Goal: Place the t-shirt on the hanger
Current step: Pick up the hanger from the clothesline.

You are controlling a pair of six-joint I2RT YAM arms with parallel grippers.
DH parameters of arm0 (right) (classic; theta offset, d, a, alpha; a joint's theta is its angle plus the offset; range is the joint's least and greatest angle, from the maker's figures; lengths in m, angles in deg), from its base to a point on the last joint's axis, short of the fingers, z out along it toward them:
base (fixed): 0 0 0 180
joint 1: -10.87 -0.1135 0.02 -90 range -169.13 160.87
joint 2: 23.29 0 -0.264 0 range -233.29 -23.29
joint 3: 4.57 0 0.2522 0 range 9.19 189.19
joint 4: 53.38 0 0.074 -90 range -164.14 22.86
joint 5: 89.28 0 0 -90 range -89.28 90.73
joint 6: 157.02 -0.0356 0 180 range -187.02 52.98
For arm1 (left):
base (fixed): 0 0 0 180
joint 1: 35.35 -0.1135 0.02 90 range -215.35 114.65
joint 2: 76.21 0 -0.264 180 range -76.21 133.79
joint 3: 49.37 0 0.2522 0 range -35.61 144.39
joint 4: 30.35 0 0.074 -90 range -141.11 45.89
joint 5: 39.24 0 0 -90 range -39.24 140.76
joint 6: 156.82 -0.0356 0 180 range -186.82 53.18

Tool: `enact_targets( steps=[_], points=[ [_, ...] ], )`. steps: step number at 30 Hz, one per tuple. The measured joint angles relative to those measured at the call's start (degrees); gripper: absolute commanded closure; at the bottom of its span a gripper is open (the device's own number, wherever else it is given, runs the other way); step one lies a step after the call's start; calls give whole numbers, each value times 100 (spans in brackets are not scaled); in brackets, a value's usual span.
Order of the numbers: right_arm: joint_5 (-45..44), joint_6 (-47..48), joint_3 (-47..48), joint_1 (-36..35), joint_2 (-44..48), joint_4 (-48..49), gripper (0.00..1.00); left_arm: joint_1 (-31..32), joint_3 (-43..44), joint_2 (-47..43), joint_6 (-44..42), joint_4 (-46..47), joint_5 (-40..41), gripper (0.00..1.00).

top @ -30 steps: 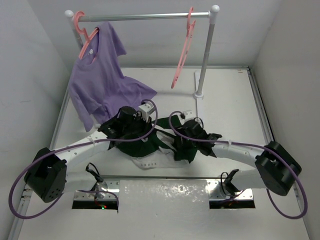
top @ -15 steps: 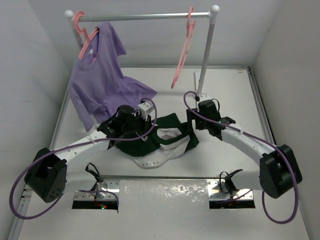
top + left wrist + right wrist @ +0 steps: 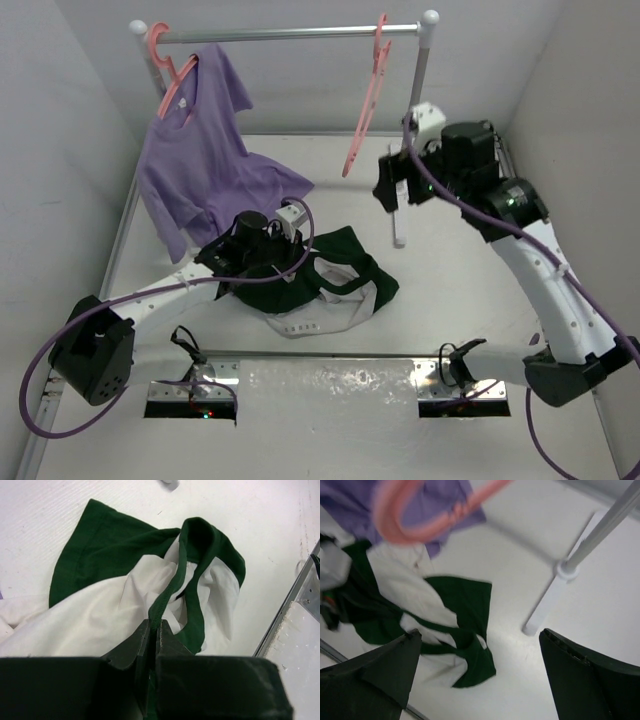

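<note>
The t-shirt (image 3: 345, 285), white with dark green sleeves and collar, lies crumpled on the table in front of the arms. My left gripper (image 3: 292, 258) is shut on its green collar (image 3: 170, 587), pinched between the fingertips in the left wrist view. The pink hanger (image 3: 362, 120) hangs by its hook from the rail at the right. My right gripper (image 3: 395, 188) is open and empty, raised in the air just right of the hanger's lower end. In the right wrist view the hanger (image 3: 402, 525) is a blurred pink curve at top left, and the t-shirt (image 3: 462, 600) lies far below.
A grey rack rail (image 3: 290, 33) spans the back on two posts; the right post (image 3: 412, 120) and its base (image 3: 540, 615) stand close to my right gripper. A purple t-shirt (image 3: 200, 165) hangs on a second pink hanger (image 3: 165, 60) at the left. White walls enclose the table.
My right arm has let go of the t-shirt and risen up and back to beside the hanger, with its gripper open. My left gripper has stayed shut on the collar.
</note>
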Motion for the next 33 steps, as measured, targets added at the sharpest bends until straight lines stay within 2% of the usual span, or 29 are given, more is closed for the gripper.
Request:
enact_targets(
  steps=[4, 8, 12, 19, 25, 33],
  points=[
    [-44, -382, 1775, 0, -632, 92, 6, 0, -46, -22, 0, 4, 17, 100],
    [-433, -984, 2428, 0, -942, 686, 10, 0, -166, -170, 0, 2, 57, 100],
    [-719, -1526, 2490, 0, -1338, 1281, 11, 0, -219, -306, -4, -35, 83, 100],
    [-922, -2164, 2557, 76, -2168, 1622, 23, -7, -223, -461, -24, -57, 153, 100],
    [-496, -2785, 2385, 479, -2356, 2212, 26, -31, -302, -507, -24, -63, 173, 100],
    [173, -3318, 1635, 752, -2389, 3071, 33, -35, -382, -675, -68, -63, 216, 100]
  ],
)
